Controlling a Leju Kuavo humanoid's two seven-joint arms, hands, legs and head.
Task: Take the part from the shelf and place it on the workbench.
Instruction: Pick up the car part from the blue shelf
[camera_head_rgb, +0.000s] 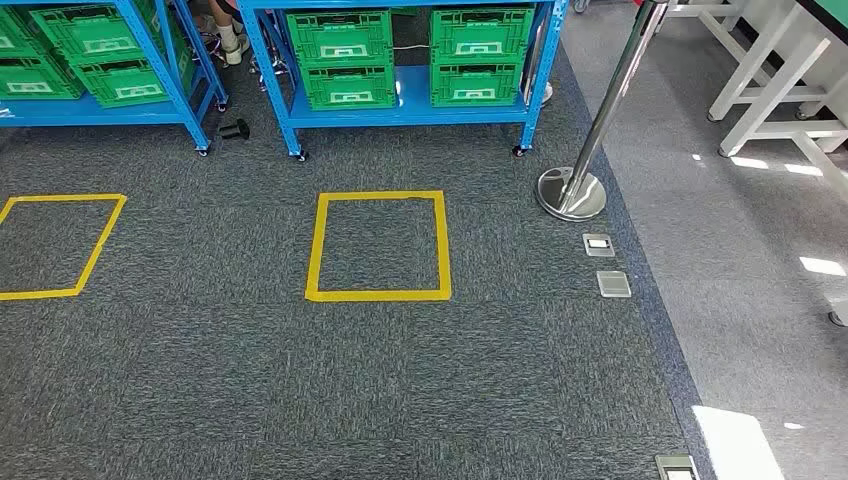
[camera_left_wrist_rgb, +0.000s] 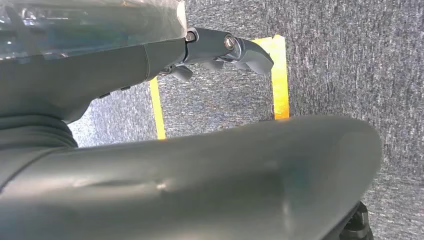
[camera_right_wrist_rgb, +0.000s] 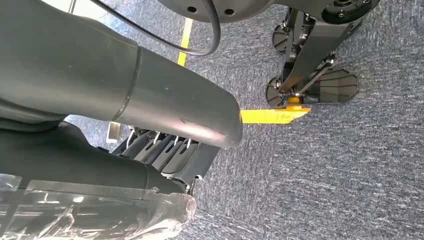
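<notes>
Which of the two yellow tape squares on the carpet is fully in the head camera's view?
The yellow square in front of the right-hand blue shelf, with all four sides showing. The other square, further left, is cut off by the picture's left edge.

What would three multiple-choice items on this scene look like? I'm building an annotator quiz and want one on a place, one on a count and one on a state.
1. Where does the chrome post stand?
A. inside a yellow square
B. near the right end of the middle blue shelf
C. on the shelf

2. How many green crates show in that shelf?
A. two
B. four
C. six

3. How do those crates sit?
A. stacked two high
B. tipped on their sides
C. scattered on the floor

Key: B, its round base rests on the carpet just right of the shelf's leg; B, two pairs side by side; A, each upper crate sits upright on a lower one.
</notes>
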